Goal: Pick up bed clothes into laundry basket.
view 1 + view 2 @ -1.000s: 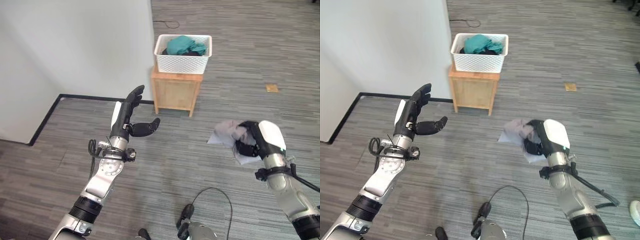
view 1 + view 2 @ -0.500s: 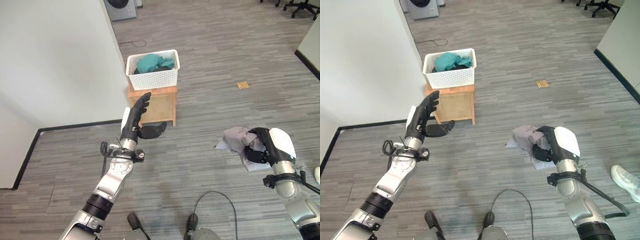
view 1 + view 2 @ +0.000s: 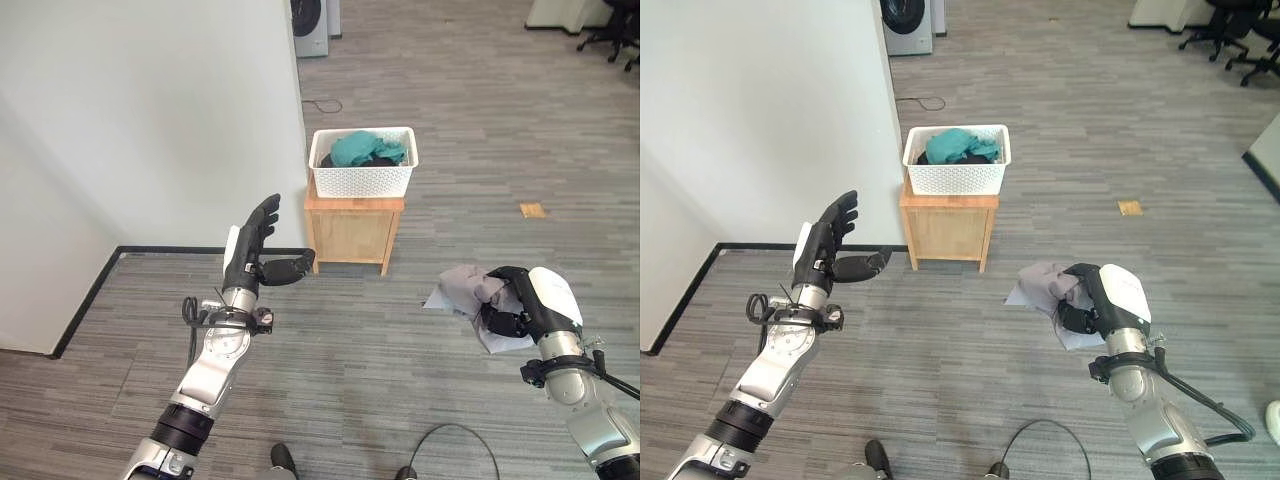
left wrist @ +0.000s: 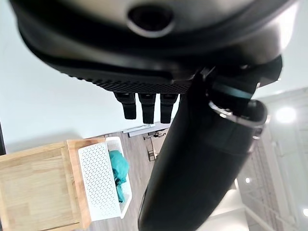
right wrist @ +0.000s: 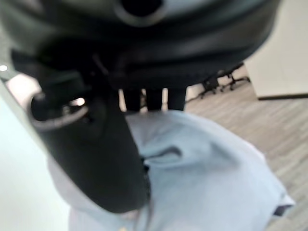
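Our right hand (image 3: 522, 305) clamps a grey cloth (image 3: 462, 285) above open floor (image 3: 380, 350); left hand (image 3: 256, 250) raised, fingers straight, near the basket (image 3: 363, 178).

A white perforated plastic laundry basket (image 3: 363, 163) holds teal crumpled cloth (image 3: 358, 148) atop a light wooden stand (image 3: 354, 227). The pale grey, perhaps lilac-tinged, bunched bed cloth (image 3: 465, 285) contrasts with grey streaked flooring (image 3: 480, 120).
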Controlling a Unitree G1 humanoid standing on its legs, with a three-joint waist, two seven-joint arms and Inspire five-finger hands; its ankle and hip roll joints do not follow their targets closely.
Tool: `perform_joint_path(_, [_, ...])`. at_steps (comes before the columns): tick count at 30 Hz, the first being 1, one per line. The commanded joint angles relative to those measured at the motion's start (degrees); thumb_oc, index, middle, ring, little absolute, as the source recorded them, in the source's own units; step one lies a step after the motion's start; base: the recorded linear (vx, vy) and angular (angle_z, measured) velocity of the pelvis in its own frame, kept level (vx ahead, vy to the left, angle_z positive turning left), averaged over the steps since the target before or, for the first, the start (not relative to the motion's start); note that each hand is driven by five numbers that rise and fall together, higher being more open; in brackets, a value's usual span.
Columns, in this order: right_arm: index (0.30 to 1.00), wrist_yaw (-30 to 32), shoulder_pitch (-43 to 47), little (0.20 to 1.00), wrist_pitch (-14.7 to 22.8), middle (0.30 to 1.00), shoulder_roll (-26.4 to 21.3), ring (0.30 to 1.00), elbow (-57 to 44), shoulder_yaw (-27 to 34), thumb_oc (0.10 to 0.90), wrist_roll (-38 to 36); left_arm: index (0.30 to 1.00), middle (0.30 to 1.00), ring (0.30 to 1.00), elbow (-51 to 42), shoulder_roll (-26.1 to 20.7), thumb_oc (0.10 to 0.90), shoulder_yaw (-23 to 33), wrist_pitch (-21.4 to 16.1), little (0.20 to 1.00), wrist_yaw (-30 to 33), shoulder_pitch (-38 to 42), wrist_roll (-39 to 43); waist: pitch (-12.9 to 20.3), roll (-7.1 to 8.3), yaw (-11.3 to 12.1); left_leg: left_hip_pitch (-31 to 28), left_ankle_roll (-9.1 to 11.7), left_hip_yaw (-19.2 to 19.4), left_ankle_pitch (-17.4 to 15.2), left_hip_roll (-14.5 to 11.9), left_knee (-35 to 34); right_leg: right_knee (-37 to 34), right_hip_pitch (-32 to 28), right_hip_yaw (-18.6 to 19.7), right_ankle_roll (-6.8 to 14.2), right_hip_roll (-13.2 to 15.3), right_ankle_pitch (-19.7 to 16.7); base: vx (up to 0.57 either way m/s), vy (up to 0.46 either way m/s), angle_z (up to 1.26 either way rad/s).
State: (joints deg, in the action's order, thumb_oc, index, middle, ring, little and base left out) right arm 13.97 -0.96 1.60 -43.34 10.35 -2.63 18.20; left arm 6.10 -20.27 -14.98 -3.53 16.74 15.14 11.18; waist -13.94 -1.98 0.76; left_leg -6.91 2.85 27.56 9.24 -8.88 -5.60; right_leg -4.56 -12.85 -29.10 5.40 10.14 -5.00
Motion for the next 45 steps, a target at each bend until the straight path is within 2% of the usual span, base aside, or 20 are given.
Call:
perform_joint_path(1, [0.300,2.73,7.18,0.300,2.76,0.300,-2.82,0.300,-5.74,2.81,0.400,1.23,0.900,0.900,0.900,-5.05,-2.12,0.800,1.32,-4.55,0.900,-0.30,3.56,-0.77,3.60,-0.66,0.90,2.08,1.60,-1.20,-6.44,1.03,1.67,14.43,3.81,0.85,5.52,5.21,10.39,0.07,0.237,0.04])
perform_joint_path(2, [0.300,1.99,8.56,0.300,2.05,0.300,-2.20,0.300,-6.07,1.82,0.400,1.73,0.900,0.900,0.900,-5.18,-2.68,0.800,1.10,-4.52,0.900,0.23,4.07,-0.54,2.27,-0.77,0.01,0.21,-0.11,-1.37,-8.18,2.14,0.95,23.60,7.73,2.88,7.77,8.52,7.29,0.04,0.171,-0.06])
perform_joint_path(3, [0.300,1.97,8.78,0.300,1.98,0.300,-2.16,0.300,-6.06,1.70,0.400,1.76,0.900,0.900,0.900,-5.17,-2.74,0.800,1.21,-4.51,0.900,0.25,4.13,-0.52,2.17,-0.54,0.10,0.19,-0.35,-1.15,-8.38,2.51,0.96,24.40,8.25,3.34,8.04,9.05,7.48,0.10,0.297,-0.16])
perform_joint_path(4, [0.300,1.90,10.31,0.300,2.05,0.300,-1.18,0.300,-7.22,0.48,0.400,2.21,0.900,0.900,0.900,-5.54,-3.07,0.800,0.96,-4.33,0.900,0.76,4.93,-0.67,0.47,-1.28,-1.02,-1.64,-1.61,-1.65,-9.94,3.02,0.60,32.67,13.55,6.55,8.83,10.18,5.35,0.05,0.160,-0.06])
perform_joint_path(6, [0.300,1.78,10.62,0.300,2.21,0.300,-0.80,0.300,-8.51,0.39,0.400,2.03,0.900,0.900,0.900,-6.13,-3.04,0.800,1.11,-4.50,0.900,0.97,5.22,-0.70,-0.51,-1.28,-1.45,-2.68,-1.91,-2.14,-11.10,3.85,0.60,32.90,17.37,8.93,8.13,9.12,7.03,0.15,0.113,-0.18])
perform_joint_path(10, [0.300,1.85,10.75,0.300,2.51,0.300,0.21,0.300,-9.90,0.35,0.400,1.37,0.900,0.900,0.900,-6.34,-2.33,0.800,1.23,-4.52,0.900,0.64,5.16,-1.09,-0.68,-1.11,-2.11,-3.46,-1.42,-2.00,-12.34,4.30,0.60,20.38,17.68,7.49,6.16,6.19,7.34,0.16,-0.057,-0.08])
perform_joint_path(11, [0.300,1.92,10.83,0.300,2.53,0.300,0.92,0.300,-10.16,-0.19,0.400,1.44,0.900,0.900,0.900,-6.21,-1.77,0.800,1.32,-4.46,0.900,0.33,5.16,-1.26,-0.61,-0.52,-2.53,-3.82,-0.55,-1.82,-13.20,4.83,0.60,9.05,19.08,5.79,6.49,4.76,3.97,0.25,-0.177,-0.02])
perform_joint_path(13, [0.300,2.07,10.38,0.300,2.41,0.300,1.87,0.300,-10.48,-0.28,0.400,1.64,0.900,0.900,0.900,-5.52,-1.03,0.800,1.26,-4.54,0.900,0.04,5.28,-1.50,-0.47,-0.05,-3.20,-4.52,0.29,-1.72,-13.98,4.73,0.60,1.78,20.35,6.19,7.45,3.51,0.39,0.26,-0.166,0.17])
perform_joint_path(19, [0.300,2.48,7.14,0.300,2.03,0.300,3.98,0.300,-11.51,1.71,0.400,3.06,0.900,0.900,0.900,-4.51,0.86,0.800,-0.44,-5.22,0.900,-0.74,6.69,-2.84,-0.74,-0.10,-5.38,-6.34,1.67,-2.65,-16.24,4.07,0.60,-0.44,26.69,7.99,9.07,5.74,-2.46,0.26,-0.171,0.03])
perform_joint_path(25, [0.300,3.77,5.79,0.300,1.74,0.300,3.56,0.300,-11.64,2.98,0.400,3.80,0.900,0.900,0.900,-3.59,1.75,0.800,-2.88,-4.65,0.900,-0.93,10.37,-2.96,0.14,-0.66,-5.61,-9.14,3.59,-3.90,-18.08,3.66,0.60,-0.44,24.05,2.28,9.14,8.69,-4.78,0.34,-0.289,0.15])
perform_joint_path(26, [0.300,3.74,7.18,0.300,2.21,0.300,2.18,0.300,-11.89,1.67,0.400,2.99,0.900,0.900,0.900,-2.85,3.40,0.800,-3.89,-4.90,0.900,-0.07,12.20,-1.42,-0.06,-2.72,-7.07,-7.93,5.87,-3.17,-17.09,-0.21,10.57,-0.22,20.76,1.25,7.35,7.07,-3.43,0.50,-0.453,0.61])
perform_joint_path(27, [0.300,3.77,7.29,0.300,2.23,0.300,2.09,0.300,-11.81,1.59,0.400,2.94,0.900,0.900,0.900,-2.81,3.44,0.800,-3.82,-4.93,0.900,-0.06,12.23,-1.39,-0.12,-2.96,-7.22,-7.56,6.22,-3.33,-17.33,-0.81,11.39,-0.23,20.65,1.05,7.11,6.70,-3.21,0.61,-0.616,0.69])
perform_joint_path(28, [0.300,3.67,8.41,0.300,2.47,0.300,0.98,0.300,-11.44,0.24,0.400,1.75,0.900,0.900,0.900,-2.46,4.56,0.800,-3.53,-5.05,0.900,0.57,12.26,1.91,-0.65,-3.86,-7.09,-3.81,7.73,-4.05,-8.89,-6.63,25.92,-0.23,17.00,0.51,3.13,3.46,0.86,0.38,-0.477,0.36])
perform_joint_path(29, [0.300,3.67,9.09,0.300,2.50,0.300,0.72,0.300,-11.40,-0.44,0.400,0.92,0.900,0.900,0.900,-2.22,4.92,0.800,-3.76,-4.83,0.900,0.68,12.48,2.88,-0.85,-4.20,-6.78,-1.97,8.39,-5.34,-4.72,-8.92,33.32,-0.44,14.89,0.22,1.00,1.54,3.08,0.55,-0.597,0.08])
perform_joint_path(33, [0.300,3.00,11.26,0.300,3.07,0.300,-0.08,0.300,-11.50,-1.94,0.400,-1.52,0.900,0.900,0.900,-2.71,5.29,0.800,-3.72,-4.93,0.900,1.40,13.05,2.74,-2.03,-3.40,-5.31,3.98,9.35,-7.00,-1.92,-11.98,48.97,-0.44,9.96,1.54,-2.23,-1.90,8.43,0.39,-0.297,-0.26])
perform_joint_path(36, [0.300,2.24,13.44,0.300,3.13,0.300,-0.74,0.300,-10.62,-3.69,0.400,-2.56,0.900,0.900,0.900,-2.15,5.57,0.800,-3.16,-5.05,0.900,2.34,14.19,3.12,-2.71,-3.06,-3.63,10.07,8.92,-4.52,-5.12,-12.57,46.93,-0.44,7.32,4.10,-1.75,-2.14,10.77,0.30,-0.053,-0.53])
perform_joint_path(38, [0.300,1.83,13.73,0.300,3.71,0.300,-0.87,0.300,-9.69,-4.56,0.400,-3.30,0.900,0.900,0.900,-1.85,5.22,0.800,-2.43,-5.34,0.900,2.37,13.05,3.14,-2.68,-3.56,-1.53,13.80,7.87,-4.23,-6.38,-8.39,33.41,-0.44,5.36,6.23,-0.62,-2.49,11.45,0.34,0.046,-0.45])
perform_joint_path(39, [0.300,1.87,13.78,0.300,3.77,0.300,-0.92,0.300,-9.57,-4.66,0.400,-3.32,0.900,0.900,0.900,-1.87,5.26,0.800,-2.40,-5.35,0.900,2.35,12.96,3.14,-2.57,-3.29,-1.49,13.30,7.71,-3.87,-6.10,-7.83,32.49,-0.44,5.38,6.31,-0.48,-2.08,11.43,0.25,0.145,-0.31])
perform_joint_path(40, [0.300,1.34,13.57,0.300,4.09,0.300,-1.14,0.300,-8.95,-5.21,0.400,-3.05,0.900,0.900,0.900,-2.00,4.98,0.800,-1.90,-5.38,0.900,2.06,11.47,2.99,-2.22,-4.14,-0.48,13.44,5.99,-3.17,-4.38,-4.38,18.34,-0.44,4.46,6.51,0.51,-2.21,10.80,0.32,0.140,-0.48])
perform_joint_path(45, [0.300,1.75,13.50,0.300,4.47,0.300,-1.42,0.300,-7.64,-5.17,0.400,-3.08,0.900,0.900,0.900,-2.12,4.75,0.800,-1.20,-5.44,0.900,1.47,8.87,2.62,-2.37,-5.78,0.26,13.33,7.78,-0.17,3.85,-3.82,2.05,-0.44,0.53,5.44,1.11,-3.57,12.20,0.32,0.053,-0.20])
